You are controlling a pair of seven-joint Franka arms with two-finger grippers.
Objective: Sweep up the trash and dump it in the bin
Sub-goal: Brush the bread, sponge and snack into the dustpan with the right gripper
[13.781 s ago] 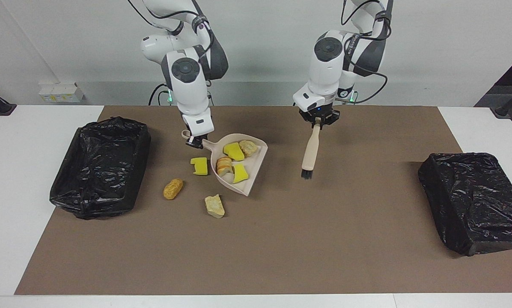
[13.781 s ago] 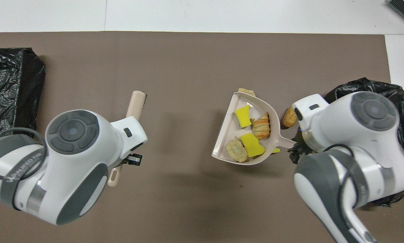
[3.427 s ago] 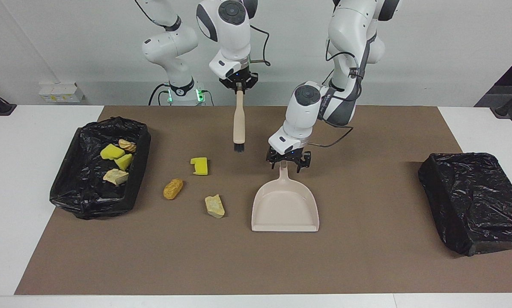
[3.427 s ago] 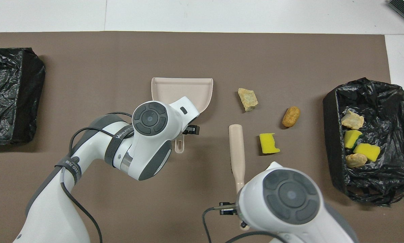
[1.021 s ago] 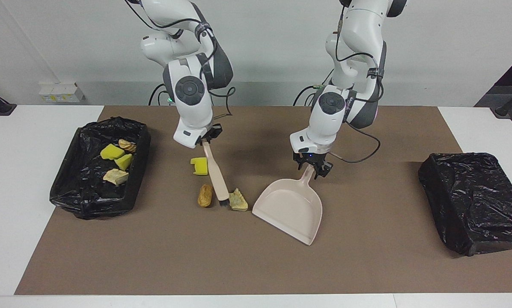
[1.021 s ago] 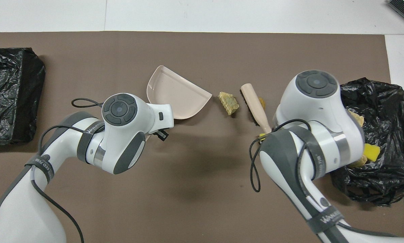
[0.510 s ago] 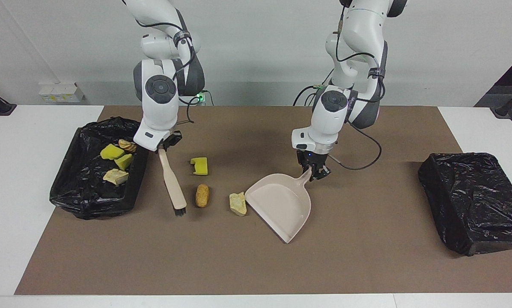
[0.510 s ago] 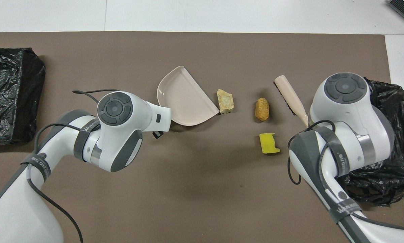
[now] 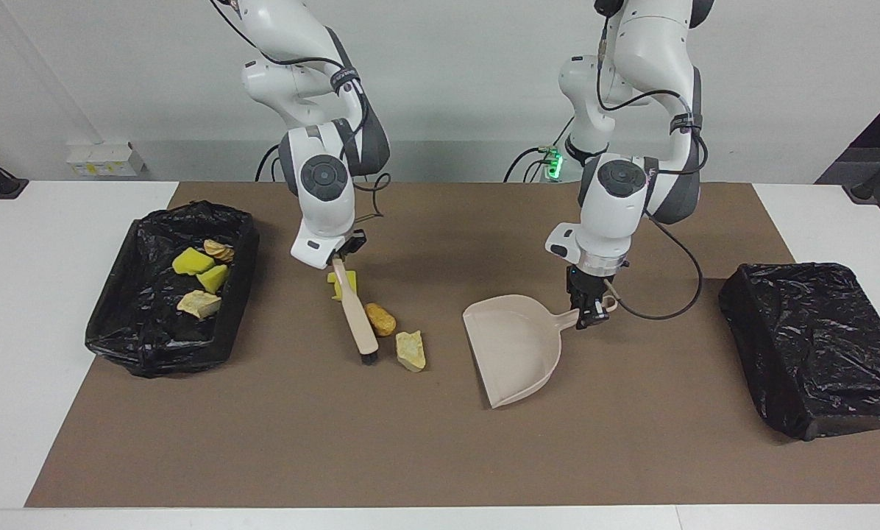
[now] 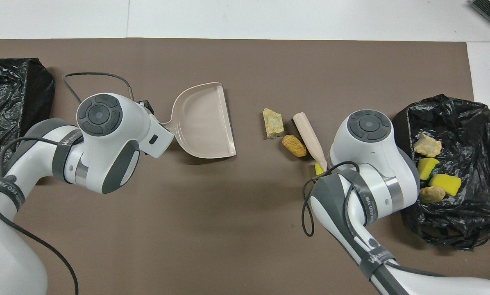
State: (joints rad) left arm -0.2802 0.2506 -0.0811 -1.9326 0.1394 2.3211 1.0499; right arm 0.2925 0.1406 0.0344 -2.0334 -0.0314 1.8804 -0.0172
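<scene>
Facing view: right gripper (image 9: 335, 259) jaws clamp the brush (image 9: 357, 318) beside trash (image 9: 380, 319); left gripper (image 9: 586, 315) jaws grip the dustpan (image 9: 514, 352)

Both arms reach down, left claw (image 9: 589, 313) and right claw (image 9: 335, 258) clamped.

White table (image 9: 13, 353) under brown mat (image 9: 440, 449)

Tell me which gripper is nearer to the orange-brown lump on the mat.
Right. The right gripper holds the brush right beside the orange-brown lump; the left gripper holds the dustpan handle, toward the left arm's end.
</scene>
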